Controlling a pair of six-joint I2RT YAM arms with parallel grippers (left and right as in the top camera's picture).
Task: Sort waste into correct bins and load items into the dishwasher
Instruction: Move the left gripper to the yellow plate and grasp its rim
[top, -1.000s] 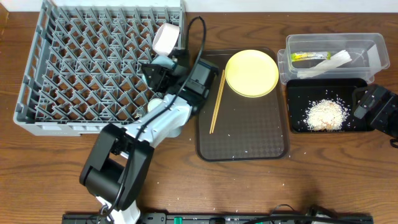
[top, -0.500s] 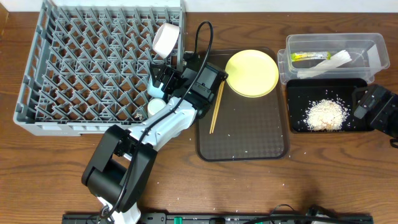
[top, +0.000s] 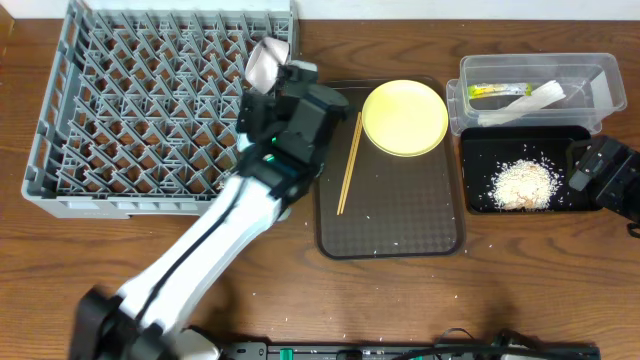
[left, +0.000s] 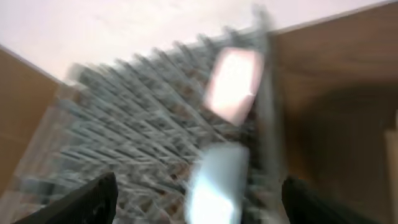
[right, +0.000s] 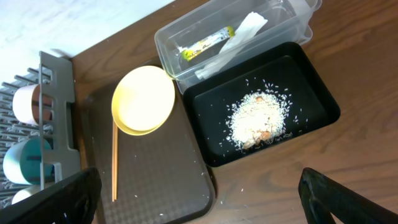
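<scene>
Wooden tabletop (top: 560, 290) with sorting done and loading under way.
Large square grey plastic dish rack (top: 130, 110) stands at the left, its upright pegs meant to keep crockery on edge; a small white cup (top: 266, 62) and a light blue bowl (right: 25, 160) sit along its right wall. Flat brown serving tray (top: 400, 215) bears the round yellow plate (top: 404, 117) and two thin wooden chopsticks (top: 348, 165), seemingly awaiting loading. Clear rectangular plastic tub (top: 610, 72) holds the green-and-yellow wrapper (top: 497, 91) and white paper strip (top: 535, 100). Shallow black tray (top: 475, 150) beside it holds the rice-like scraps (top: 524, 184), so food stays apart from dry waste. Left gripper (left: 199, 185) hangs over the rack's right edge, fingers spread and empty; right gripper (right: 199, 183), at the black tray's right end, is likewise spread and empty.
</scene>
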